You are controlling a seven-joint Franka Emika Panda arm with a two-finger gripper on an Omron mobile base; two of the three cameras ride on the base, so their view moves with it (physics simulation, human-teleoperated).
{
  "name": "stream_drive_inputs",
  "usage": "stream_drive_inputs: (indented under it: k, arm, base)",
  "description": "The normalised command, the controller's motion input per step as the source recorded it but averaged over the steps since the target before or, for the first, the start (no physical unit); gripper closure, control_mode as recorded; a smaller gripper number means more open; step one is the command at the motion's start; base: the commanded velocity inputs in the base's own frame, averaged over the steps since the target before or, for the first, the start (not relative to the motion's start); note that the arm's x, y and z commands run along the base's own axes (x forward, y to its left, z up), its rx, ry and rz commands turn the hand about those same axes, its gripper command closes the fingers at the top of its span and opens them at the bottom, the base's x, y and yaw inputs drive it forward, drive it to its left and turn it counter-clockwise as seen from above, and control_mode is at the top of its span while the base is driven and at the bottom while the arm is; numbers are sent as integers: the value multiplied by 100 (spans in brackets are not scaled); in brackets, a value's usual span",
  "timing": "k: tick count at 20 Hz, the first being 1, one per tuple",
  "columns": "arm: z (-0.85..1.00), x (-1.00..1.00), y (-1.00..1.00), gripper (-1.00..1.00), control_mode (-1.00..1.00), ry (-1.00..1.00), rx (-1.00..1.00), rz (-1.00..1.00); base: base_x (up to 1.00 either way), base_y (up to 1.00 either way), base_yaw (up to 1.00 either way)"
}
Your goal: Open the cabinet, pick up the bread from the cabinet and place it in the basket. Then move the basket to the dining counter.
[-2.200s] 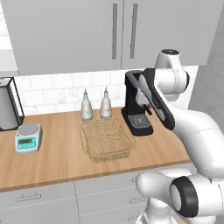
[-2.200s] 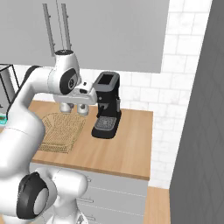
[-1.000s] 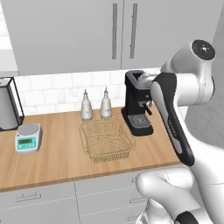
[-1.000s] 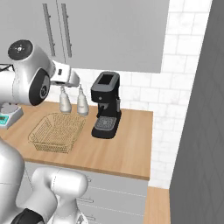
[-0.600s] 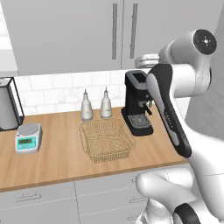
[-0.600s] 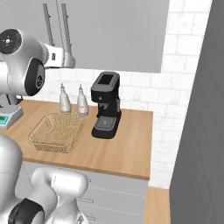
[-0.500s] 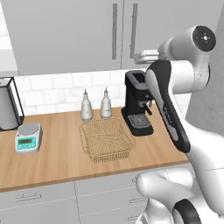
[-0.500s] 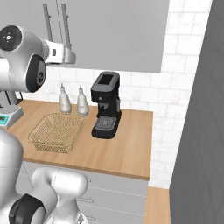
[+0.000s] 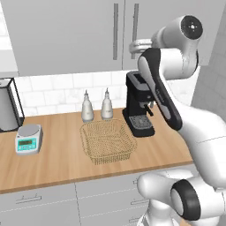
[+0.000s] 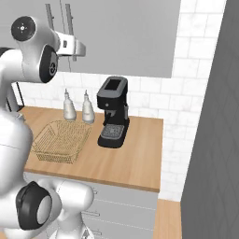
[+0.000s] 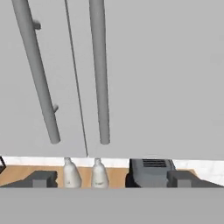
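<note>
1. Over the last couple of seconds I have swung my arm up from the counter; my gripper [image 11: 111, 178], which hung low by the coffee machine [image 9: 139, 105], now sits high in front of the cabinet [image 9: 66, 35], level with the lower ends of its two bar handles.

2. My fingers stand wide apart with nothing between them. In the hand view the two tips [image 11: 41, 178] rise at the bottom, and the right handle [image 11: 99, 70] hangs almost straight above the gap; the left handle [image 11: 37, 74] is off to the side and slanted.

3. The cabinet doors are shut, their seam running between the handles. The bread must be behind them; I cannot see it.

4. The basket [image 9: 107, 141] sits on the counter between the two bottles [image 9: 87, 107] and the front edge, just beside the coffee machine, with nothing in it. A small scale [image 9: 28, 138] lies well to its left.

5. What this means: the lift was the approach to the first step, opening the cabinet. Nothing of the task proper is done yet.

6. I judge I am not yet touching a handle; from the right base view the hand [image 10: 70, 46] looks near the handles but apart.

7. Next I would need to move forward so the fingers straddle the right handle, then close and pull.

8. Risk: the handle is thin, so a misaligned close could slip off.
</note>
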Motion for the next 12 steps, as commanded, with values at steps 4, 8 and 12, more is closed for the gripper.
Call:
stream_drive_inputs:
  k: [4,8,12]
  arm:
    - [0,69,17,-100,-100,0,0,0]
    - [0,73,11,-100,-100,0,0,0]
    - [-2,66,0,-100,-100,0,0,0]
  base:
    - [0,0,0]
    - [0,0,0]
    - [0,0,0]
